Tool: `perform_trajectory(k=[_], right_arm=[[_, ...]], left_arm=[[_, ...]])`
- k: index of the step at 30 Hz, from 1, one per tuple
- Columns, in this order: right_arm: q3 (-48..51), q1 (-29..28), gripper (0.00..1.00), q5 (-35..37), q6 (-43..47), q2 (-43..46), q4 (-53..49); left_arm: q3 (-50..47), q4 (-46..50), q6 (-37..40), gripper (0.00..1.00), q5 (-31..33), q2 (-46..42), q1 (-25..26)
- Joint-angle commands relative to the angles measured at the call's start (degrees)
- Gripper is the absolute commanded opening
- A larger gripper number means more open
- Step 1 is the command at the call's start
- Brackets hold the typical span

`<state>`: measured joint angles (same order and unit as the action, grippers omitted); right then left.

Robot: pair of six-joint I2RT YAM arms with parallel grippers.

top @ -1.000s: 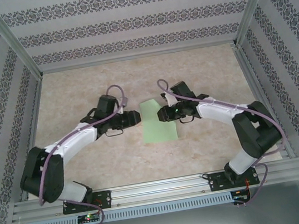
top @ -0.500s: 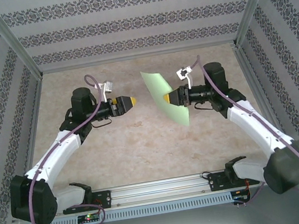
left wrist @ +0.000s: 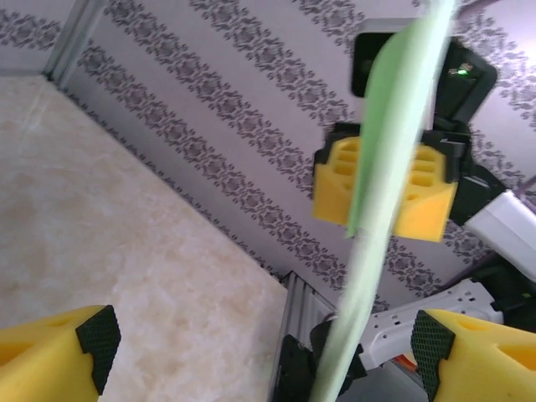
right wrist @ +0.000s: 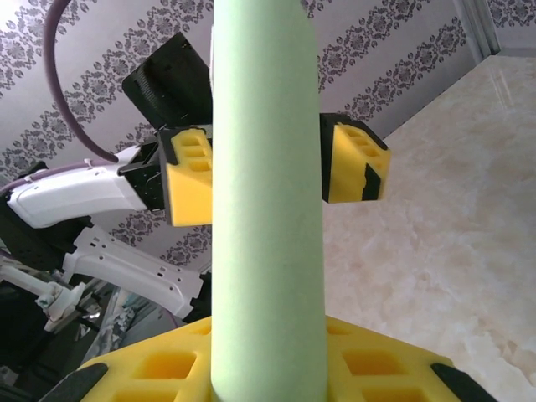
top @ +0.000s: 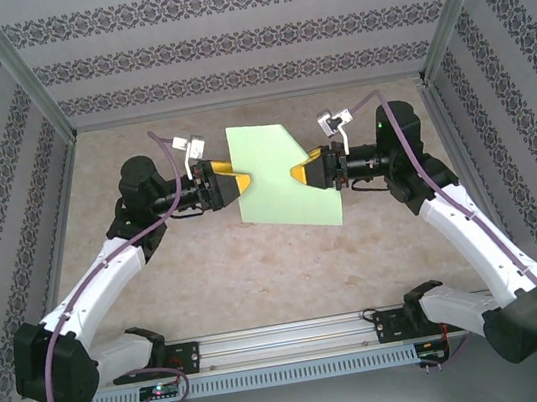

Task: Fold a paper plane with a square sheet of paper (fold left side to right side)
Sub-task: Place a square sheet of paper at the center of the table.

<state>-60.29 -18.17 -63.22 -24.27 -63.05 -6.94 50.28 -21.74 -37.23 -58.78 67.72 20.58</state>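
Note:
The light green square sheet of paper (top: pixel 280 174) hangs in the air over the table's middle, seen as a slanted five-sided panel. My right gripper (top: pixel 297 174) is shut on its right part; in the right wrist view the paper (right wrist: pixel 264 209) rises as a curved strip out of the yellow fingers (right wrist: pixel 167 368). My left gripper (top: pixel 244 182) is open, its yellow fingers on either side of the sheet's left edge. In the left wrist view the paper (left wrist: pixel 394 167) runs edge-on between the two wide-apart fingertips (left wrist: pixel 96 335), touching neither. The right gripper (left wrist: pixel 385 188) shows behind it.
The beige marbled table (top: pixel 259 273) lies below both raised arms. Patterned walls and aluminium posts (top: pixel 17 72) close it in on three sides. The arm bases sit on the rail (top: pixel 289 337) at the near edge.
A second ago the paper lay on the table between both lowered grippers. The right arm has lifted it; the left gripper opened, rose and moved in around the sheet's left edge.

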Motion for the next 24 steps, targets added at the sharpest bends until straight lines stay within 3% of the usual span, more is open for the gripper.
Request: perform_trajectory(k=[1,3,7,8,19,24], right_arm=[[-0.7,-0.5,0.29,-1.4,-1.7,0.6,2.0],[-0.5,-0.4,0.30,-1.0,-1.6,0.8,2.0],[0.0,0.1,0.35,0.5,-1.0,1.4,1.4],[0.0,0.2,0.37,0.9,-0.4,1.5,0.7],[0.3,3.7,0.60,12.7,6.6,3.3,-10.2],[2.1,4.4,0.82,22.3,8.2,4.4,-13.3]], left_arm=[[1.7,-5.2,-0.2,0.79,-1.8,-1.4,1.4],[1.9,-5.0,-0.1,0.62,-1.6,-1.6,1.8],[2.6,-1.0,1.7,0.19,-0.2,-1.8,2.2],[2.5,-0.3,2.1,0.13,0.0,-1.6,2.2],[3.6,10.5,6.6,0.11,5.9,1.3,2.1],[5.1,17.2,8.3,0.05,11.0,4.4,2.0]])
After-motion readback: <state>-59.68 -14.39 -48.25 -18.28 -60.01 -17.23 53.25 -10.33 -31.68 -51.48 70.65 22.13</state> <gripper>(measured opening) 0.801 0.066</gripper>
